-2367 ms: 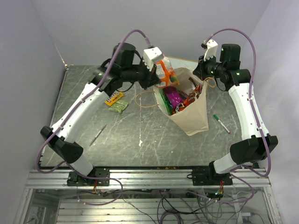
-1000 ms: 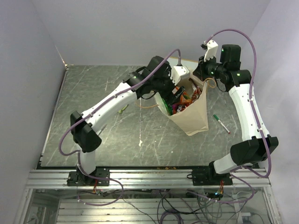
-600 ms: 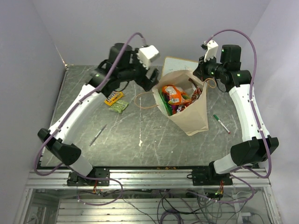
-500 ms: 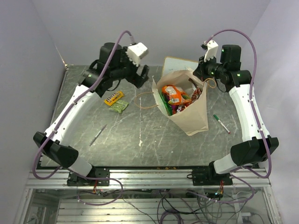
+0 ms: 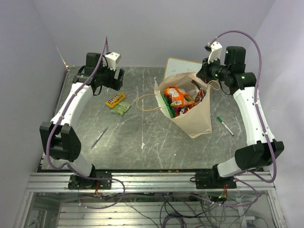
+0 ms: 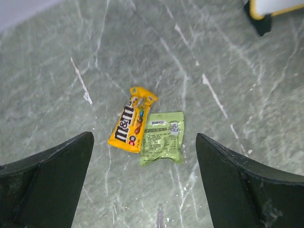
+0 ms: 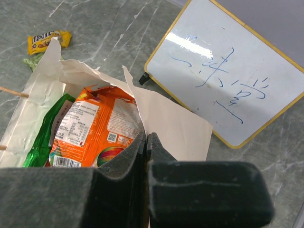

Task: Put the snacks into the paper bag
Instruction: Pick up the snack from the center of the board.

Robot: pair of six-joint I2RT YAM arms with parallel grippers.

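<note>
Pens: thin pen (image 5: 100, 137) by the table's (image 5: 142, 156) left edge; green pen (image 5: 225, 126) by the right edge.
Bag (image 5: 194, 118): right of the middle; orange packet (image 5: 176, 96) on top, the snacks under it mostly hidden.
Loose snacks: yellow packet (image 6: 131, 126) and green packet (image 6: 162, 137), touching, near the far left corner.
Left claw (image 6: 144, 137): wide open, empty, above those two.
Right claw (image 7: 145, 142): pinched on the bag's far rim.
Whiteboard (image 7: 228, 71): far edge, partly behind the bag.
</note>
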